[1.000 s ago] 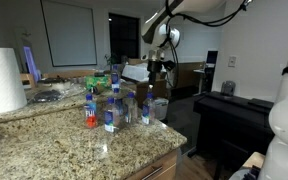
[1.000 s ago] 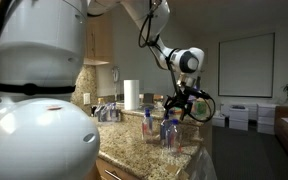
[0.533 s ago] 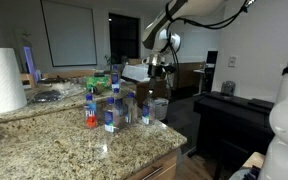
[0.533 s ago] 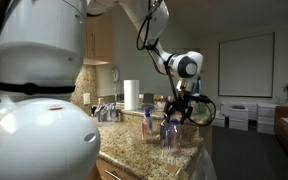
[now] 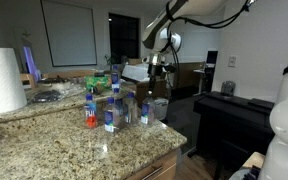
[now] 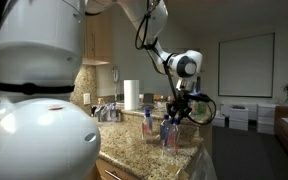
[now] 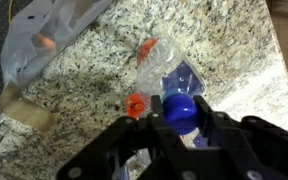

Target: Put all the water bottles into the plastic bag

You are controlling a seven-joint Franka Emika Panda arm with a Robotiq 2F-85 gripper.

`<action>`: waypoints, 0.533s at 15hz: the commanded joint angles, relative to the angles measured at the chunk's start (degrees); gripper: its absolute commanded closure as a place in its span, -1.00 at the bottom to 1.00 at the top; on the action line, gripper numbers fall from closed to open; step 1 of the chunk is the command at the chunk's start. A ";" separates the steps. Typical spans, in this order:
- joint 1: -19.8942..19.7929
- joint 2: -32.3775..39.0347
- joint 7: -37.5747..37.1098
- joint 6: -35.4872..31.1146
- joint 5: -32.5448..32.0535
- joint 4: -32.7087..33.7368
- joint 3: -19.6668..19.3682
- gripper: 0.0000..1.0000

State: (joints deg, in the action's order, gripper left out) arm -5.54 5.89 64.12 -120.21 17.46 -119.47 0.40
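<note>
The middle of the counter is blocked by clustered water bottles. Bare granite is left nearer.

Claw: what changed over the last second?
The claw moved down and toward the bottles on the counter; in the wrist view a blue-capped bottle sits right under it, grip unclear. Bottles and towel roll stayed put.

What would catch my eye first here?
A huddle of small clear plastic water bottles with blue labels stands on the speckled granite counter. The black robot pincer hangs just above them. A big white paper-towel roll stands further along the counter.
</note>
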 commanded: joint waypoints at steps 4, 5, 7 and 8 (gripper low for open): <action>-1.01 -0.54 -2.01 -4.63 -0.88 0.75 -2.98 0.78; -1.66 0.15 -3.04 -5.60 -1.00 1.59 -4.05 0.78; -2.94 1.67 -5.28 -7.12 -1.36 2.92 -6.12 0.78; -3.60 2.62 -6.53 -7.91 -1.52 3.38 -7.05 0.78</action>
State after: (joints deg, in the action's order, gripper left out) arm -7.26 6.12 61.62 -125.80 17.46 -117.91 -4.88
